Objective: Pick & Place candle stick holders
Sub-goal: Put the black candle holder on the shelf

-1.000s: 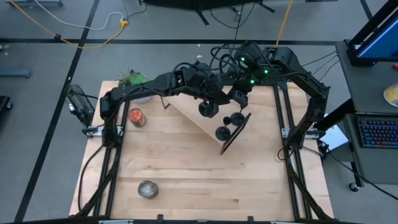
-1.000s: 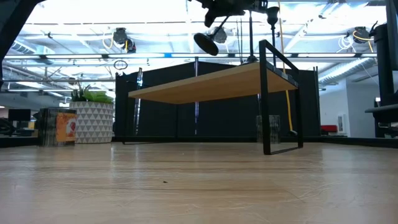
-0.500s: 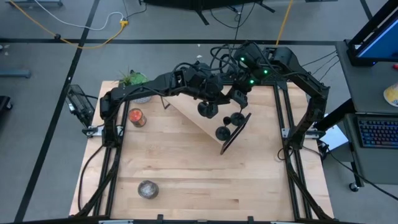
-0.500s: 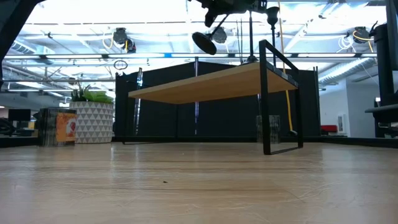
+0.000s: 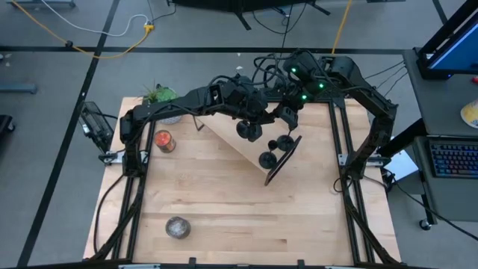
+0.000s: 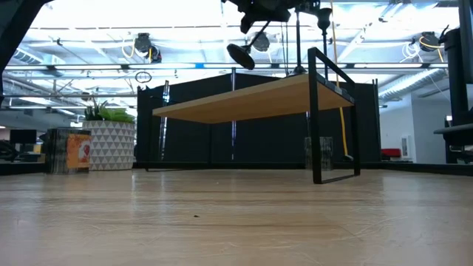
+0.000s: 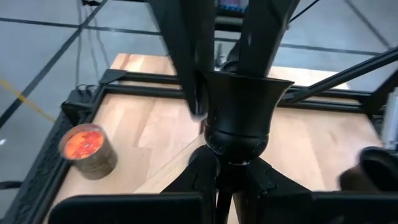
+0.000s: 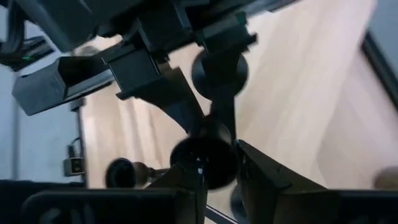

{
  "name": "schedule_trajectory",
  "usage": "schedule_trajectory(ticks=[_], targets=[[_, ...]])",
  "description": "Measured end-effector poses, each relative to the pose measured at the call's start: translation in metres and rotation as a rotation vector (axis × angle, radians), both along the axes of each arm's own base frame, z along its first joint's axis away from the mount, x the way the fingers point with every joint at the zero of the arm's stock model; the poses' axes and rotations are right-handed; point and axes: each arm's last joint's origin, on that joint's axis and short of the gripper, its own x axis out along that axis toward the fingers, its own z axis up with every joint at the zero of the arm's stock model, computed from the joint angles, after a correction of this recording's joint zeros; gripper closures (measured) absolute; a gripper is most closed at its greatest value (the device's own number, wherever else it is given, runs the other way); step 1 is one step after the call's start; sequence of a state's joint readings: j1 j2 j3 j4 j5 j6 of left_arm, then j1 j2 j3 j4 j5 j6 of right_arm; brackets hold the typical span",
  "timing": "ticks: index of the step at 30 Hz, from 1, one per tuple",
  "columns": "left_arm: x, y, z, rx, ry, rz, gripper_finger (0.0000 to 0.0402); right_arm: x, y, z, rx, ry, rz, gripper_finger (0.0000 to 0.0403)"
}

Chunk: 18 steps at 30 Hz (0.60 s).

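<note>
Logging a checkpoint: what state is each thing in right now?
held candle holder: aloft and tilted, above the shelf.
left tool: shut on its stem.
right tool: at the same holder.
two other holders: on the shelf, ungripped.
orange jar: upright on the table.
</note>
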<state>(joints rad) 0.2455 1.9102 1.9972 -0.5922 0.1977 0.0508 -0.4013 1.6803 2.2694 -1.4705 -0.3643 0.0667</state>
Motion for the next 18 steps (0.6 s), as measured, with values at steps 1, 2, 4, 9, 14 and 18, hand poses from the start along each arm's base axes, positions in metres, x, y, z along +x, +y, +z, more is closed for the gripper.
schedule_trajectory(ticks=[1,2,4,9,14,18], targets=[[0.000,0.000,0.000,0.005,0.005,0.008,0.0377,-0.003,0.000,0.001,-0.017,0.007,-0.015,0.0333],[0.000,0.001,-0.001,0.008,0.008,0.018,0.0377,-0.006,0.000,0.003,-0.029,0.011,-0.025,0.0334],[-0.001,0.002,0.000,0.014,0.007,0.031,0.0377,-0.014,0.003,0.007,-0.039,0.008,-0.032,0.0335],[0.000,0.003,0.002,0.022,-0.018,0.036,0.0377,-0.033,0.008,0.020,-0.064,-0.037,-0.050,0.0335],[0.000,0.008,0.002,0.037,-0.023,0.033,0.0377,-0.057,0.017,0.034,-0.114,-0.087,-0.091,0.0342],[-0.002,0.016,0.004,0.044,-0.045,0.039,0.0377,-0.072,0.024,0.042,-0.121,-0.127,-0.107,0.0344]])
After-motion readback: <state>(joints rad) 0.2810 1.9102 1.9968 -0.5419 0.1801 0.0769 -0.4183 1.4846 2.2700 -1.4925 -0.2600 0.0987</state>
